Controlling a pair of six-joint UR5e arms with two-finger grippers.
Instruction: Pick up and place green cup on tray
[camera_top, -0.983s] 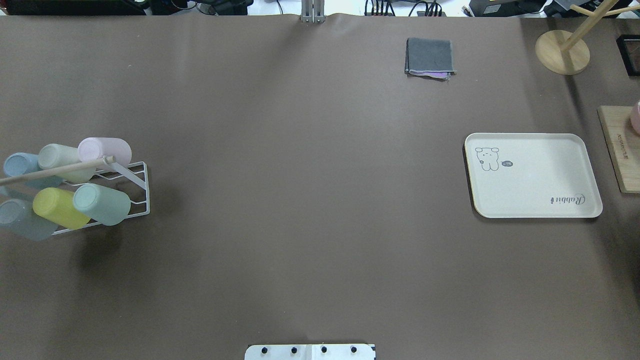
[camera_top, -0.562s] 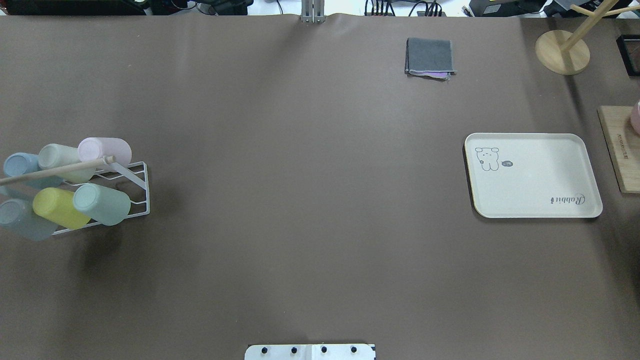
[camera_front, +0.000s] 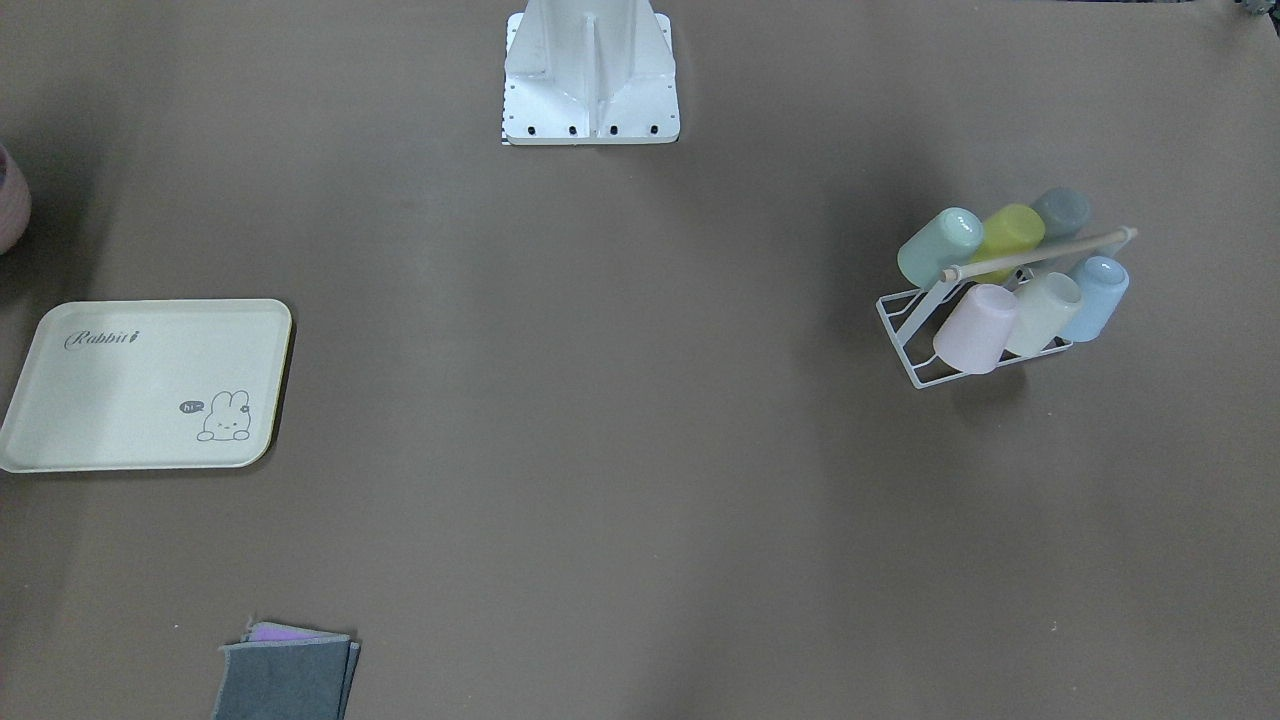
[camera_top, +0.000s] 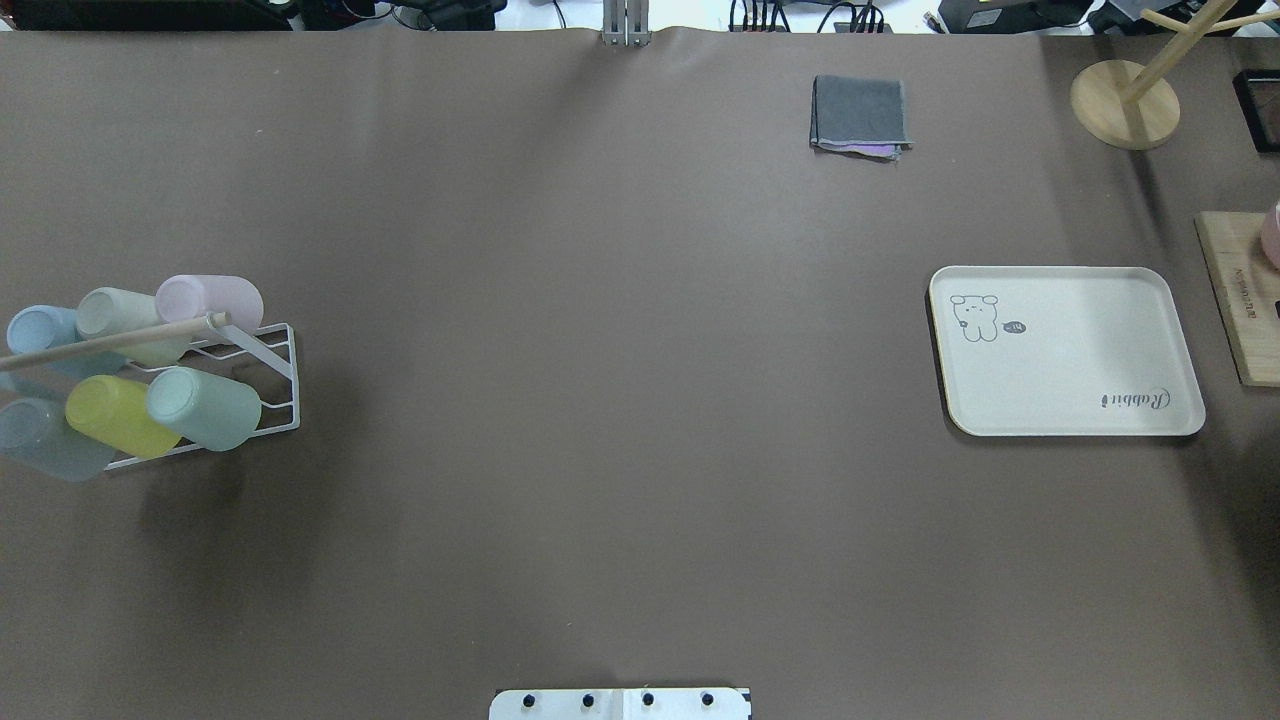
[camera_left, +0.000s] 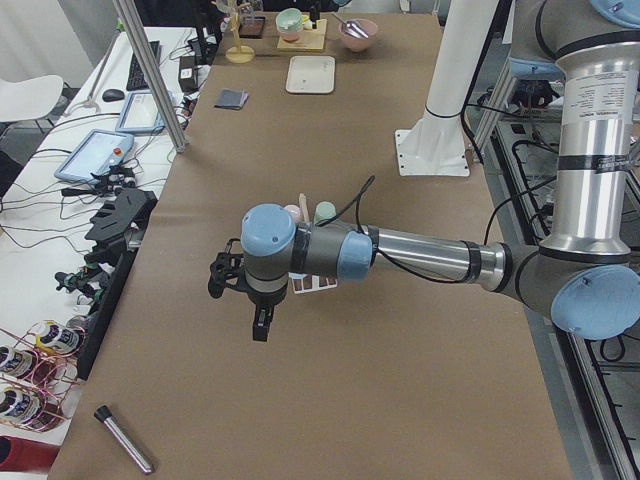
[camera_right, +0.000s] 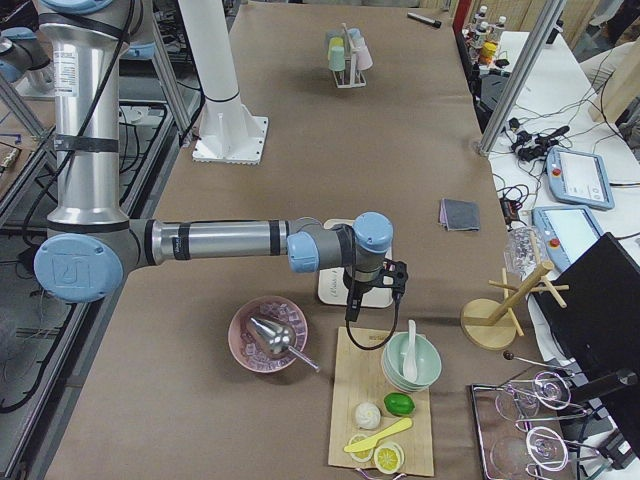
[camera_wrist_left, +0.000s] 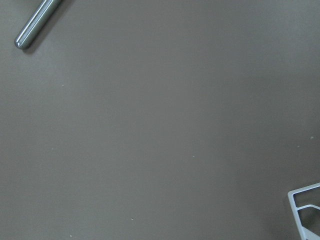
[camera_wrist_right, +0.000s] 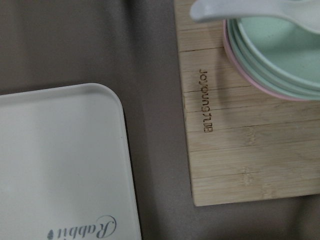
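Observation:
The green cup (camera_top: 205, 408) is a mint tumbler lying tilted on a white wire rack (camera_top: 280, 375) at the table's left; it also shows in the front view (camera_front: 938, 247). The cream tray (camera_top: 1065, 380) with "Rabbit" script lies empty at the right, seen too in the front view (camera_front: 130, 390) and the right wrist view (camera_wrist_right: 60, 160). My left gripper (camera_left: 238, 305) hangs over bare table beside the rack, shown only in the exterior left view; I cannot tell if it is open or shut. My right gripper (camera_right: 375, 298) hovers over the tray's edge by a wooden board; its state I cannot tell.
The rack also holds yellow-green (camera_top: 118, 415), pink (camera_top: 210, 300), cream, blue and grey cups under a wooden bar (camera_top: 110, 338). A folded grey cloth (camera_top: 860, 115) lies at the far side. A wooden board (camera_wrist_right: 245, 145) with stacked bowls lies right of the tray. A metal tube (camera_wrist_left: 35, 22) lies near the left gripper.

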